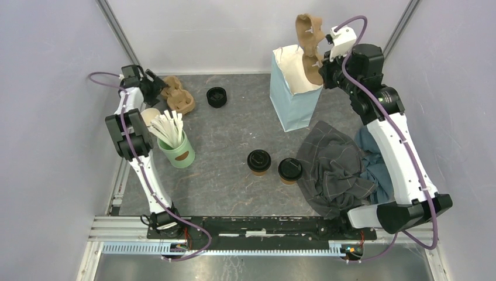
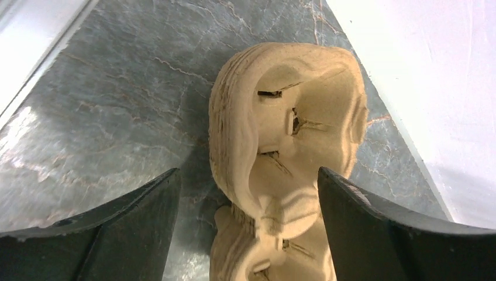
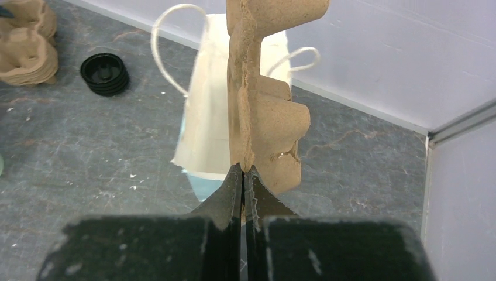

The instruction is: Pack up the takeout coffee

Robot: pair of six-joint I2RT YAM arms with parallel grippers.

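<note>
Grey marbled table (image 1: 234,134), white walls on three sides.

Left gripper (image 2: 248,171): jaws spread wide, holding nothing. They straddle the stack of pulp carriers (image 2: 281,129), one finger on each side. Clear gap on one side; the other is close, can't tell if it touches.

Right gripper (image 3: 243,170): jaws pinched right together on the thin edge of a single pulp carrier (image 3: 263,117). It hangs on edge, up off the table.

Paper bag (image 1: 295,99): pale blue outside, white inside, upright, mouth open, just beyond and below my right fingertips. Held carrier's lower end overlaps the mouth from above; can't tell if it's inside. Bag's bottom edge is visible.

Takeout coffee: left cup (image 1: 259,162) and right cup (image 1: 290,170), both upright, black lids on, side by side. They sit well apart from both grippers, back toward my bases, between the arms.

Green cup (image 1: 178,153) holds white sticks (image 1: 169,126), behind my left jaws beside that arm. Loose stack of black lids (image 1: 217,97) is near the carrier stack, on the bag side. Grey cloth (image 1: 333,170) touches the right cup.
</note>
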